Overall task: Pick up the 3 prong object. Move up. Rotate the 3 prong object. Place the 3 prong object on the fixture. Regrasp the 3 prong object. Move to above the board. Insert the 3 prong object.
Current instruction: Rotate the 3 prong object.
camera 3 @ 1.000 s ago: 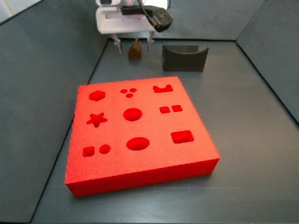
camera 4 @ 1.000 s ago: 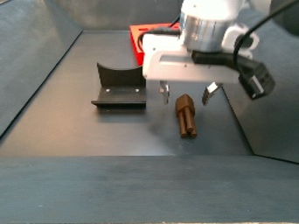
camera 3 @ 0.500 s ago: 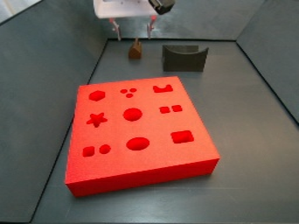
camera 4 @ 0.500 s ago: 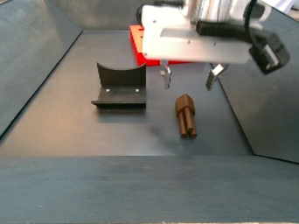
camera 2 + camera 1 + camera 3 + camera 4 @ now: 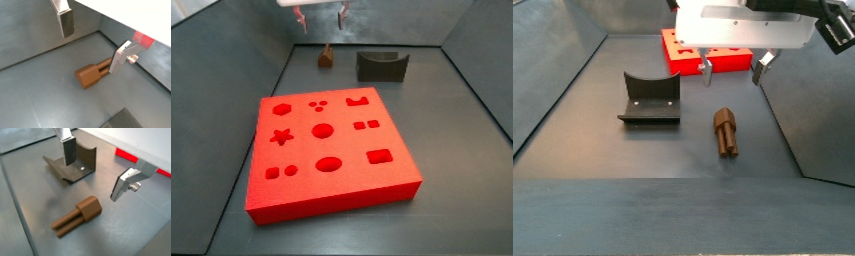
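Here, nearest in a side view, the 3 prong object [image 5: 726, 132] lies flat on the grey floor [image 5: 660, 160] at centre right of the frame, a small brown piece with its long axis running toward the camera. In both wrist views it rests below and between my fingers [image 5: 127, 184], untouched by them; the pronged end shows in a wrist view [image 5: 77, 217]. My gripper [image 5: 731, 72] hangs above the piece in the upper right of that side view, jaws spread wide and holding nothing; each finger is a silver plate, one seen in front of the fixture [image 5: 75, 164] in a wrist view. The fixture [image 5: 648, 101] stands at left centre, well apart from the piece, its curved notch facing up. Farthest back, the board [image 5: 684, 53] shows as a red slab behind my gripper. In a side view [image 5: 334, 153] the board fills the middle of the frame, its cutouts facing up.
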### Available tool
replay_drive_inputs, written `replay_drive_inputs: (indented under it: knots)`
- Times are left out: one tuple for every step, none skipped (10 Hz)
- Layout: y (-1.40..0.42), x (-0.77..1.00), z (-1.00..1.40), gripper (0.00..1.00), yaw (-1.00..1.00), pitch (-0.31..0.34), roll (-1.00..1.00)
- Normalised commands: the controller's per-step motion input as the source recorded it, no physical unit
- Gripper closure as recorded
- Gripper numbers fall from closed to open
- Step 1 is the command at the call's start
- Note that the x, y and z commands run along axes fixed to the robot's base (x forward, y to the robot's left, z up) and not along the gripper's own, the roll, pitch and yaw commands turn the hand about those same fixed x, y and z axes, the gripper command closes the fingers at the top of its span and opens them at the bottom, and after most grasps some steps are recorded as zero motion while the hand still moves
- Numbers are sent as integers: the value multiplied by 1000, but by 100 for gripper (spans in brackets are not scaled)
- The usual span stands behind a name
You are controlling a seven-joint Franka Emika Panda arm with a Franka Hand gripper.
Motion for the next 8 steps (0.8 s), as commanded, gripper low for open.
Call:
replay_drive_inputs:
  knots:
    - [5,44,-219,0,1000,-2,1]
    - [10,45,-146,0,1000,-3,2]
    - [9,34,-87,0,1000,-3,3]
    - [6,29,-66,0,1000,-4,3]
    - [6,30,-64,0,1000,-4,4]
    - [7,32,-59,0,1000,-4,4]
    - [8,35,-52,0,1000,-5,4]
    - [8,36,-48,0,1000,-5,4]
